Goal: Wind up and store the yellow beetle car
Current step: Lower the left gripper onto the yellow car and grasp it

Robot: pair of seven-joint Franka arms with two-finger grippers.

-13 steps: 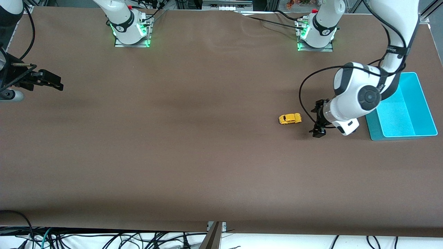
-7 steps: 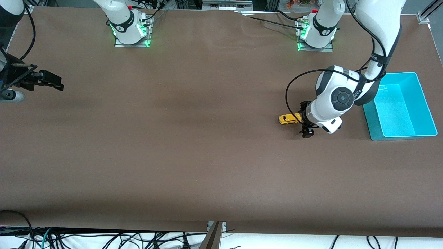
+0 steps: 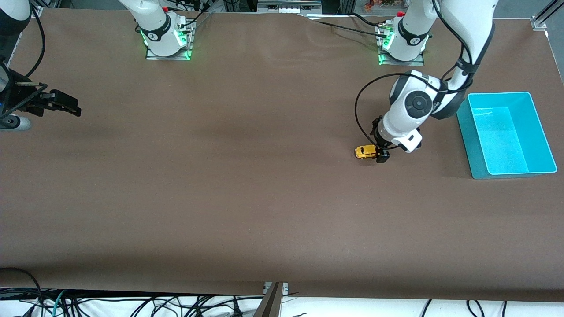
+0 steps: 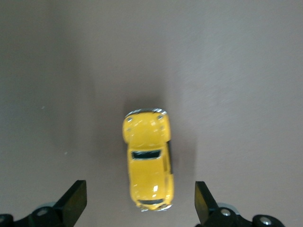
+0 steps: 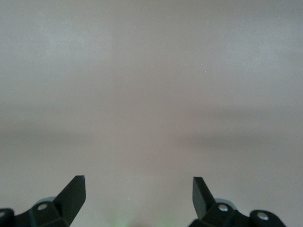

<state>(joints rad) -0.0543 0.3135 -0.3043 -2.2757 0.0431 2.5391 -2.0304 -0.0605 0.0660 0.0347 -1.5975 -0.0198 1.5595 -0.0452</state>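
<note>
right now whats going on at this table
The left gripper is open and down over the yellow beetle car, a finger on either side, not gripping it. The car sits on the brown table, with the teal bin empty toward the left arm's end. The right gripper waits open at the other end.

The left arm reaches from its base down toward the table, wrist bent so the left gripper [image 3: 380,152] points downward, low over the tabletop. Its fingers [image 4: 74,201] are spread wide apart. The right arm waits at its end of the table, its wrist bent down and the right gripper [image 3: 70,105] held above the surface, fingers [image 5: 72,193] likewise spread.
</note>
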